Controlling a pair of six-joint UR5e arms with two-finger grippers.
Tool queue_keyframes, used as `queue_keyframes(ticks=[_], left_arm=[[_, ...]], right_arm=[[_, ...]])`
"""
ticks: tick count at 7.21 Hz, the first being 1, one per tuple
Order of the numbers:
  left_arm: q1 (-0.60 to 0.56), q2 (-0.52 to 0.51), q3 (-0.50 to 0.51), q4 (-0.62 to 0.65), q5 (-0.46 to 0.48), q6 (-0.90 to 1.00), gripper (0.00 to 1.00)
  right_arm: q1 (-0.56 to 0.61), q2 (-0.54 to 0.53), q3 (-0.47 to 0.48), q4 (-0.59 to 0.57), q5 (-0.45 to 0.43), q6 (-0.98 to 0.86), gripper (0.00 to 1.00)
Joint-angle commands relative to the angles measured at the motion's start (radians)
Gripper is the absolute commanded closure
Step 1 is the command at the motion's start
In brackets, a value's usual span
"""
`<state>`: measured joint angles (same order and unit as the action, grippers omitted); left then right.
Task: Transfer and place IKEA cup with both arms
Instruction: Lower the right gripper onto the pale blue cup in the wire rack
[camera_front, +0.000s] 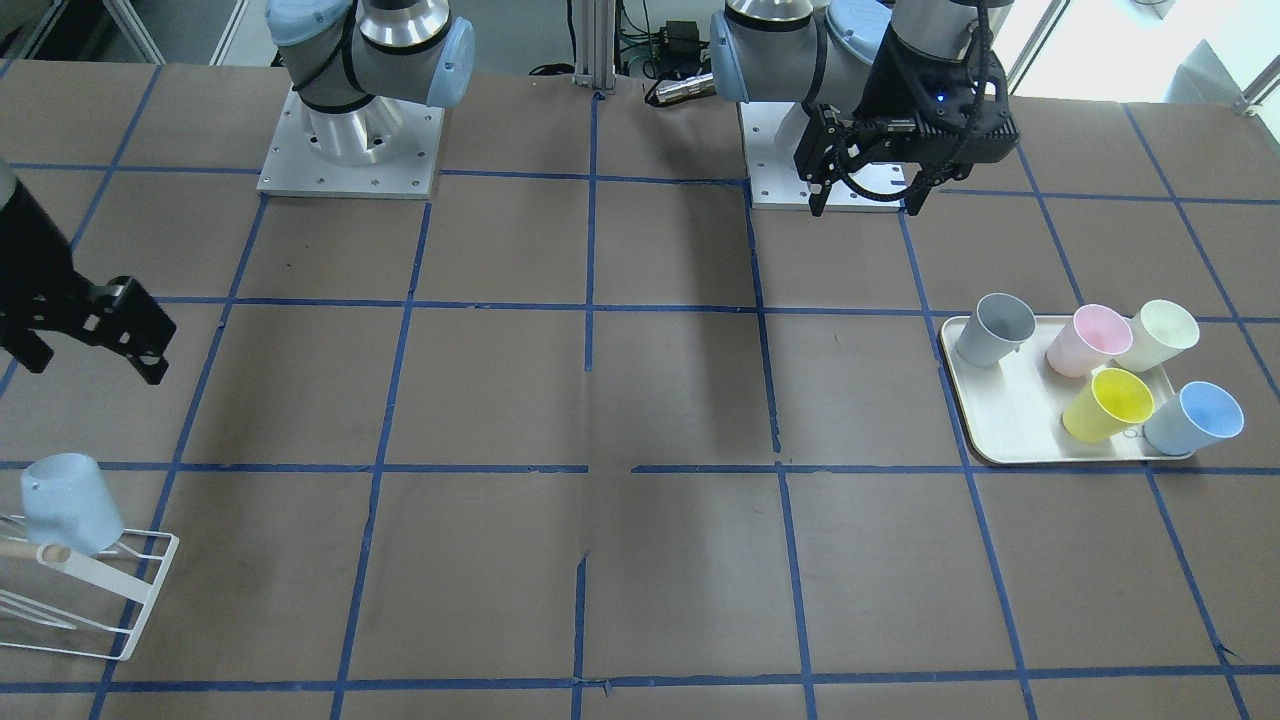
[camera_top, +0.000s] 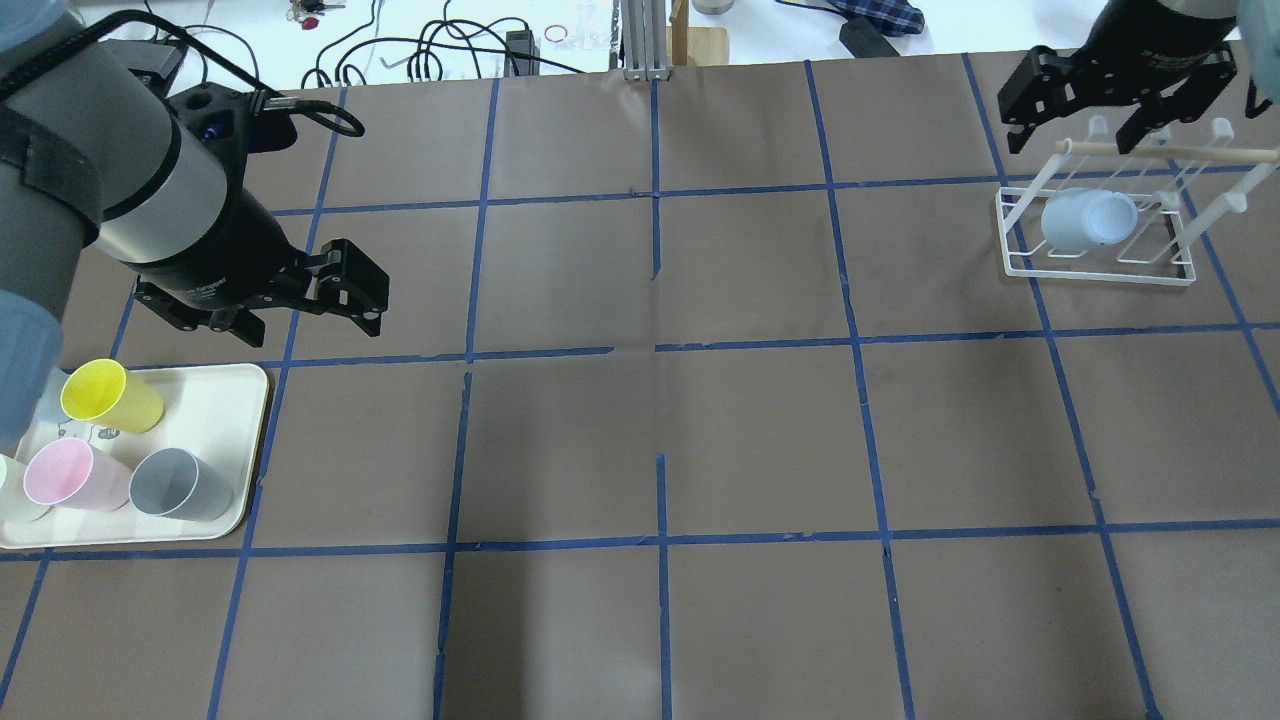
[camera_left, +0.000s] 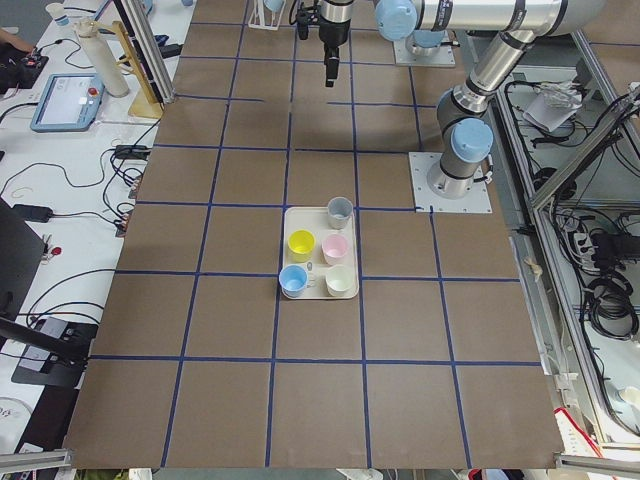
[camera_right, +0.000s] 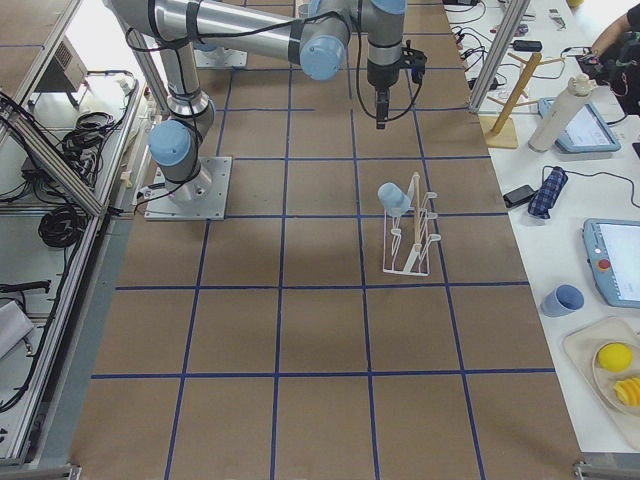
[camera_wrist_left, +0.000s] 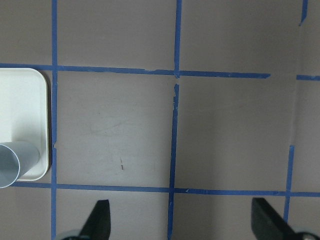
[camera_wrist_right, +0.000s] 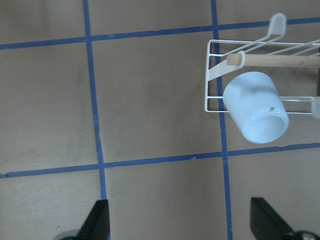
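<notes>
One pale-blue IKEA cup (camera_top: 1085, 222) hangs upside down on a peg of the white wire rack (camera_top: 1100, 272); it also shows in the front view (camera_front: 70, 505) and the right wrist view (camera_wrist_right: 256, 107). A second pale-blue cup (camera_front: 1195, 418) stands on the white tray (camera_front: 1010, 420); it shows in the left view (camera_wrist_left: 15, 162). My right gripper (camera_top: 1070, 140) is open and empty, above and just beyond the rack. My left gripper (camera_top: 310, 325) is open and empty, raised beside the tray (camera_top: 215, 400).
The tray also holds a grey cup (camera_front: 992, 330), a pink cup (camera_front: 1088, 340), a pale cream cup (camera_front: 1158, 334) and a yellow cup (camera_front: 1108, 404). Blue tape lines grid the brown table. Both arm bases (camera_front: 350, 150) stand at the robot's edge.
</notes>
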<state>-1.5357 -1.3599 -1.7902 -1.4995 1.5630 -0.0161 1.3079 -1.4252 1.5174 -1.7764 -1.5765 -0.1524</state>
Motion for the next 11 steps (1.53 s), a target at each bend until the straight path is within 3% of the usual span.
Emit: queue_keyframes(ticks=[1, 5, 11], left_arm=[[0.002, 0.002, 0.002, 0.001, -0.004, -0.002, 0.0], [0.003, -0.005, -0.006, 0.013, -0.001, 0.008, 0.0], [0.005, -0.047, -0.014, 0.065, -0.004, -0.005, 0.0]], right_arm=[[-0.099, 0.083, 0.004, -0.092, -0.004, -0.109, 0.0], [-0.114, 0.182, 0.041, -0.244, -0.062, -0.208, 0.0], [-0.11, 0.223, 0.092, -0.287, -0.063, -0.202, 0.0]])
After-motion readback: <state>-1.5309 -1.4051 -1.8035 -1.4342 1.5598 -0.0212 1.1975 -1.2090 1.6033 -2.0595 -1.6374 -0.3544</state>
